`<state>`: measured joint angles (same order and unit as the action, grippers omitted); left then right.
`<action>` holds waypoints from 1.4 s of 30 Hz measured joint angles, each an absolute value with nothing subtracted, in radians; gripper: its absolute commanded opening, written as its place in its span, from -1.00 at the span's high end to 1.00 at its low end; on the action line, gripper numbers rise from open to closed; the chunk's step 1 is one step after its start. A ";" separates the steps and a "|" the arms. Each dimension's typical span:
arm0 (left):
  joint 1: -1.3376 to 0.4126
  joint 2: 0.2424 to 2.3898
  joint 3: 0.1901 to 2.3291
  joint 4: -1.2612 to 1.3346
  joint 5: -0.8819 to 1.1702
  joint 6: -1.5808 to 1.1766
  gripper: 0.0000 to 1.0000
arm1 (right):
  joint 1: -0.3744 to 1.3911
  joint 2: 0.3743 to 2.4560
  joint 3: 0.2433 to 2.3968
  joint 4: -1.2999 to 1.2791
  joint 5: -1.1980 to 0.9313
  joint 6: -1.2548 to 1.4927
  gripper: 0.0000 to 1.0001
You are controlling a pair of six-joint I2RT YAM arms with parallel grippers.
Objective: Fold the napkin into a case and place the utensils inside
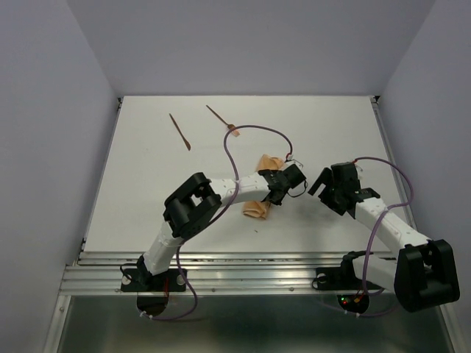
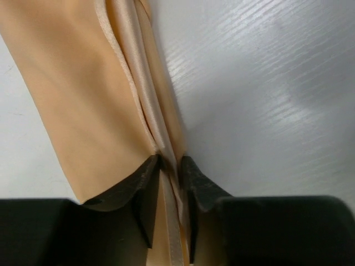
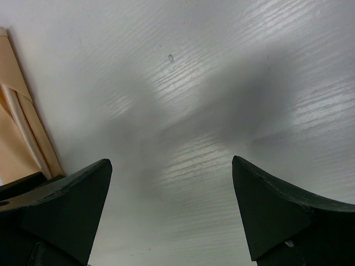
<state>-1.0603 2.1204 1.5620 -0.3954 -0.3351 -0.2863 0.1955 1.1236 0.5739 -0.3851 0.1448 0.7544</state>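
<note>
Left wrist view: we see the left gripper (image 2: 169, 166) narrowed onto the folded tan, peach-brown napkin of soft creased cloth (image 2: 83, 100). Its layered hem is pinched between the black fingertips (image 2: 145, 177), and the strip runs away ahead of them. We find the right gripper (image 3: 172, 183) spread wide, only the white table (image 3: 233, 66) between its fingers and the napkin just off its left finger. The two thin reddish-brown stick utensils (image 1: 180, 132) lie well beyond both grippers.

The napkin (image 2: 83, 100) is peach-tan, the utensils (image 1: 180, 132) reddish-brown, the fingers (image 2: 141, 188) black, the table (image 2: 266, 83) white.
</note>
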 measured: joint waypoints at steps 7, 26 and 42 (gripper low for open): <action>-1.061 2.135 1.573 -0.393 -0.364 -0.263 1.00 | 0.196 1.123 0.574 -0.385 0.142 0.754 -0.89; -0.979 2.008 1.577 -0.389 0.040 -0.127 1.00 | 0.196 1.008 0.649 -0.471 0.153 0.756 -0.89; -0.872 2.000 1.576 -0.249 0.570 -0.155 1.00 | 0.196 0.950 0.692 -0.509 0.203 0.778 -0.88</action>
